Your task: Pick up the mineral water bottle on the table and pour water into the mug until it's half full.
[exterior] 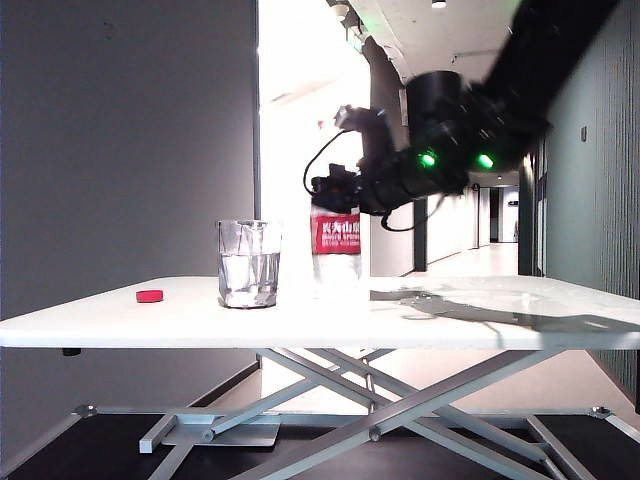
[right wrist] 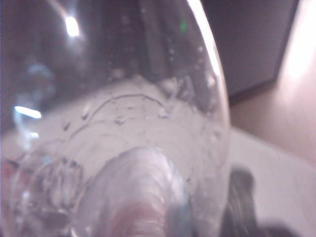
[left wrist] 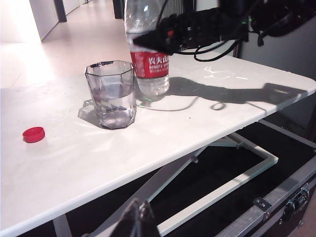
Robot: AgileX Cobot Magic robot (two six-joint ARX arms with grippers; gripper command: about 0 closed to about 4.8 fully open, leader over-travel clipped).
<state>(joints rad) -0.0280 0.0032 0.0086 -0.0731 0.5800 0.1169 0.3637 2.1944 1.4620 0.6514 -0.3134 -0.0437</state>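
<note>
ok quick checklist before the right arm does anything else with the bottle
1. Right gripper part open at the mineral water bottle above its label: ok.
2. Bottle upright on the table: ok.
3. Mug upright, beside the bottle: ok.
4. Mug holds water, about half full: ok.
5. Red cap off, lying apart from the mug: ok.
6. Left gripper raised at the table's near edge, away from the bottle; open or shut: cannot tell.
</note>
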